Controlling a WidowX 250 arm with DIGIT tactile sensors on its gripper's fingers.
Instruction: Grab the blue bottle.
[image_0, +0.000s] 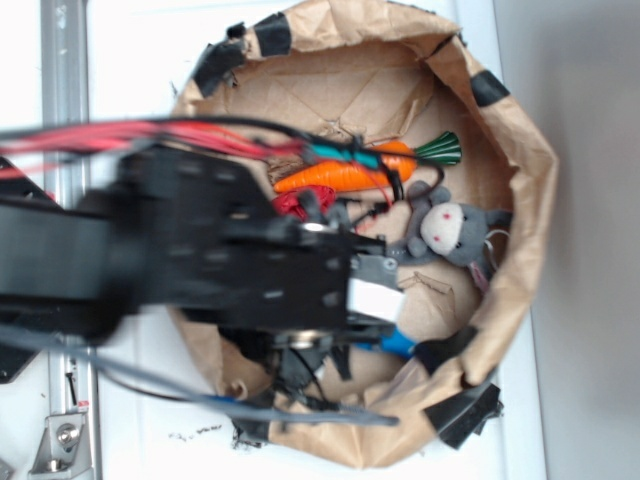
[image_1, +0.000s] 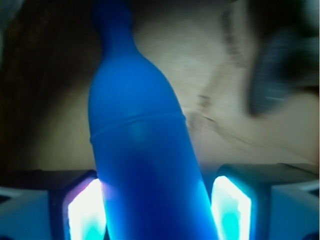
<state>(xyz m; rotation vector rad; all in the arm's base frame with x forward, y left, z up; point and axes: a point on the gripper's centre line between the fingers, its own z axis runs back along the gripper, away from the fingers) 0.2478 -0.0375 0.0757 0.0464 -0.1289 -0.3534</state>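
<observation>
The blue bottle (image_1: 140, 150) fills the wrist view, its neck pointing away and its body lying between my two pads. My gripper (image_1: 157, 210) is shut on the bottle, with the left pad (image_1: 85, 212) and the right pad (image_1: 231, 210) pressed against its sides. In the exterior view only a bit of the blue bottle (image_0: 397, 344) shows under the black arm, low inside the paper bag (image_0: 525, 180). The gripper (image_0: 375, 322) itself is mostly hidden by the arm.
An orange toy carrot (image_0: 340, 175) with a green top lies at the back of the bag. A grey plush donkey (image_0: 450, 232) lies on the right, and a red object (image_0: 292, 205) shows beside the arm. The bag's crumpled walls ring everything.
</observation>
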